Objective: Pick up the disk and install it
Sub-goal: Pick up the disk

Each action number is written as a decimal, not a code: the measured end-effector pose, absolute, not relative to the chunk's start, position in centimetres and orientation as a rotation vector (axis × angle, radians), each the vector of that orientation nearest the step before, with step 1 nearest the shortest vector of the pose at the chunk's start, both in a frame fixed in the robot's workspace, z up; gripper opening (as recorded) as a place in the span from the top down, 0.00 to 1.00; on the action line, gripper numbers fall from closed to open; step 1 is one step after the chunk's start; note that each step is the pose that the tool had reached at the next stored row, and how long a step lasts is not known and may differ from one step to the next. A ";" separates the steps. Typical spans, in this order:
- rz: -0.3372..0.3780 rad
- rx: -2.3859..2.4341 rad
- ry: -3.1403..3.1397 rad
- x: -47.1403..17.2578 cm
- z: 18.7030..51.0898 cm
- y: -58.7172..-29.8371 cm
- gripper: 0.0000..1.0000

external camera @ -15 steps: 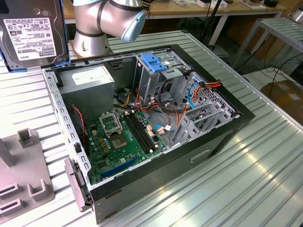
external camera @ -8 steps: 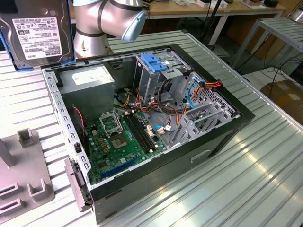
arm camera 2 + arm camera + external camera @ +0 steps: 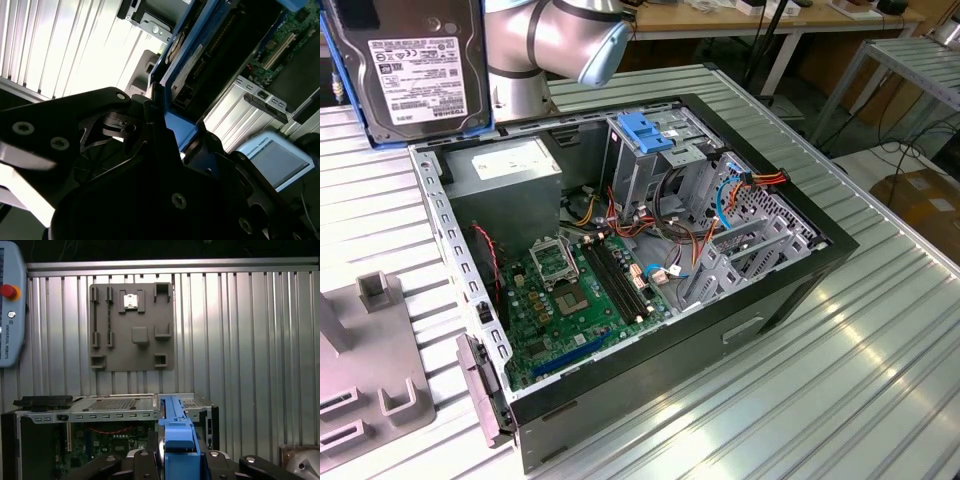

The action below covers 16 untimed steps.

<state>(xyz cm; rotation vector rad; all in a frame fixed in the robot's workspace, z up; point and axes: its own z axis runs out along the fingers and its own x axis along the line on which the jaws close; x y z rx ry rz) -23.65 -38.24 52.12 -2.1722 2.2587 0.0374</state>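
1. Disk (image 3: pixel 415 65) is held aloft with its label toward the exterior camera, above the far corner of the open computer case (image 3: pixel 770 300), on the exterior view's left.
2. Gripper (image 3: pixel 177 462) is seen clamped on the disk in the first wrist view. In the second wrist view a black finger (image 3: pixel 150 130) is pressed against the blue rail.
3. Pick-up is judged complete.
4. Installation is judged outstanding: the blue-handled drive cage (image 3: pixel 645 135) stands well apart from the disk, which is not yet seated.
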 end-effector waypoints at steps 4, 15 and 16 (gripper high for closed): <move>0.037 -2.172 2.259 -23.2 52.1 -38.5 0.63; 0.036 -2.173 2.259 -22.4 52.1 -39.8 0.63; 0.036 -2.173 2.259 -22.3 52.1 -39.9 0.63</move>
